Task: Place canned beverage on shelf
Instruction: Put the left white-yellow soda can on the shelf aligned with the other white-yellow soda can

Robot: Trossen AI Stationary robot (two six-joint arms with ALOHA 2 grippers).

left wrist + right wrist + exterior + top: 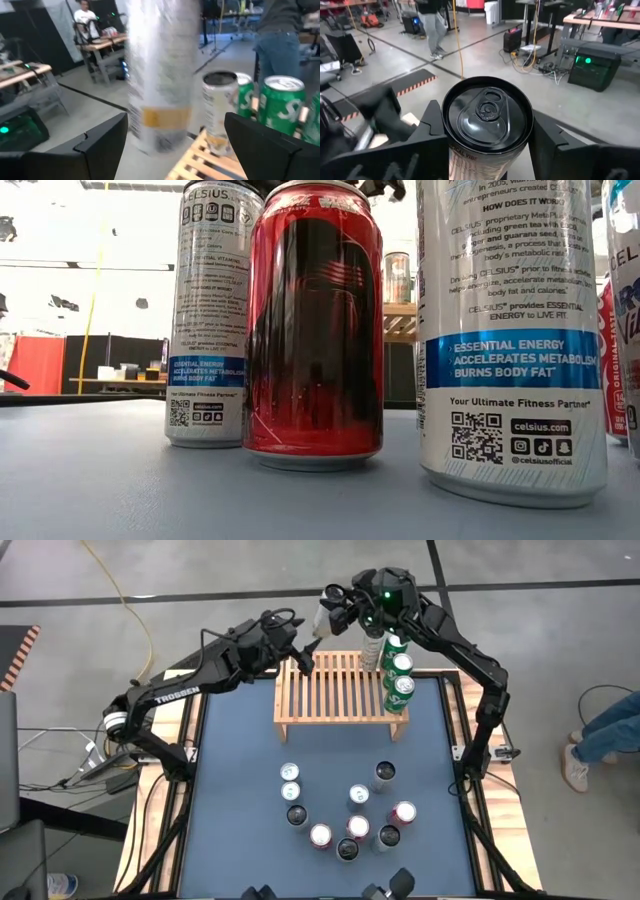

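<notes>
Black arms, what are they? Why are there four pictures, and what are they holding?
They are two robot arms, each ending in a two-finger tool. One picture looks down from above. One looks across the dark blue tabletop among the standing drink cans. Two come from cameras on the wrists. The right tool grips a tall pale can with a black lid near the far edge of the light-wood slatted shelf, where green cans already stand. The left tool waits open nearby, holding nothing.
</notes>
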